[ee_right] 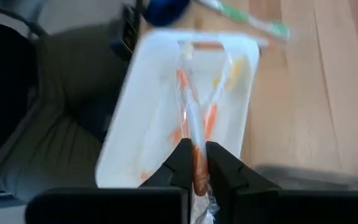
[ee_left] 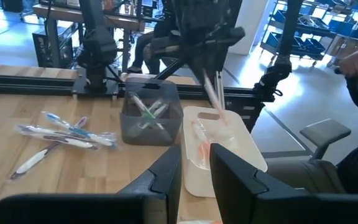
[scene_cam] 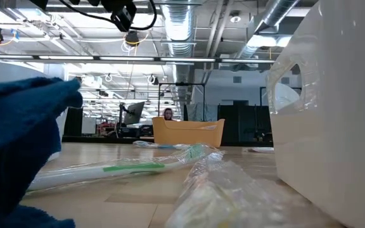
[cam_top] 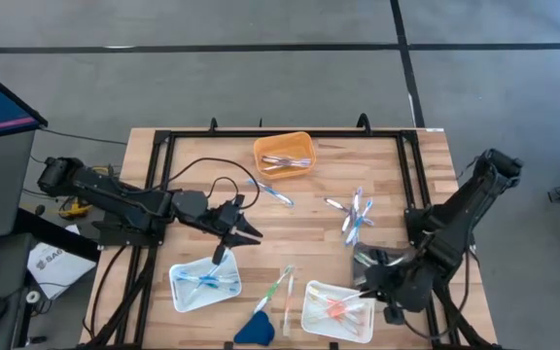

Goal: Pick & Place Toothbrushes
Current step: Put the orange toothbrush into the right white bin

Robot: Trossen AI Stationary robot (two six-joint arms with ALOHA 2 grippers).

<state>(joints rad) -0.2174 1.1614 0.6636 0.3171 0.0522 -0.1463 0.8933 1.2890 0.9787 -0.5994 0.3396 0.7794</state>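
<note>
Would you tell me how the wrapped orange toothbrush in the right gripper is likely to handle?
The orange toothbrush is thin and hangs straight from the right gripper, so probably stiff and light. Its clear wrapper looks glossy, so it may slip. Above the white tray, it should drop flat.

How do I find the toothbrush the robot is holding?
Look at the near edge of the wooden table, just right of the middle, where a white tray sits. The right gripper hangs over it, jaws shut on an orange toothbrush in a clear wrapper. It alone is lifted; the other orange ones lie flat in the tray or beside it.
</note>
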